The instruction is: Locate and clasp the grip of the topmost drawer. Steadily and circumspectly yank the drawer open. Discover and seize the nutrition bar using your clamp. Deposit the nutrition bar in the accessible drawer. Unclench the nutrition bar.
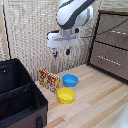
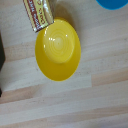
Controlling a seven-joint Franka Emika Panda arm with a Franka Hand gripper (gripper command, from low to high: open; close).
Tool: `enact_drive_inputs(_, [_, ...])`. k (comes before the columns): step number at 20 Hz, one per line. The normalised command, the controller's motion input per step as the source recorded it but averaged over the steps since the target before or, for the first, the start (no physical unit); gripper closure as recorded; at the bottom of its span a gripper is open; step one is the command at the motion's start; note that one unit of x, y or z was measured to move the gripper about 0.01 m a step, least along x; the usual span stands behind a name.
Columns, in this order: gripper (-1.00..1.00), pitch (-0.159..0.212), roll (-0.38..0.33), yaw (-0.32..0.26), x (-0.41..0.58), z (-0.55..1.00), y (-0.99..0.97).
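Nutrition bar (image 1: 49,79) lies beside yellow bowl (image 1: 66,95) under tool (image 1: 61,52).

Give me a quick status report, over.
White boxy gripper high above the table, jaws open, empty. Dark-brown top drawer shut. Red-and-yellow bar packet beside yellow bowl and blue bowl.

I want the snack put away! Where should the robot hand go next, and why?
Probably toward the topmost drawer at the exterior view's right, to grasp its handle. The drawer looks shut, while the clamp hangs open and empty above the nutrition bar and the yellow bowl. The bar can't go in the drawer until it opens.
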Motion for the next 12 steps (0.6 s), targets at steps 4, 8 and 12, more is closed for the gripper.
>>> enact_drive_inputs(4, [-1.0,-0.058,-0.202,0.17,0.012,0.15,0.06])
enact_drive_inputs(8, [-1.0,-0.063,-0.228,0.195,0.0,0.26,-0.07])
enact_drive_inputs(12, [-1.0,-0.085,-0.183,0.204,-0.012,0.31,-0.13])
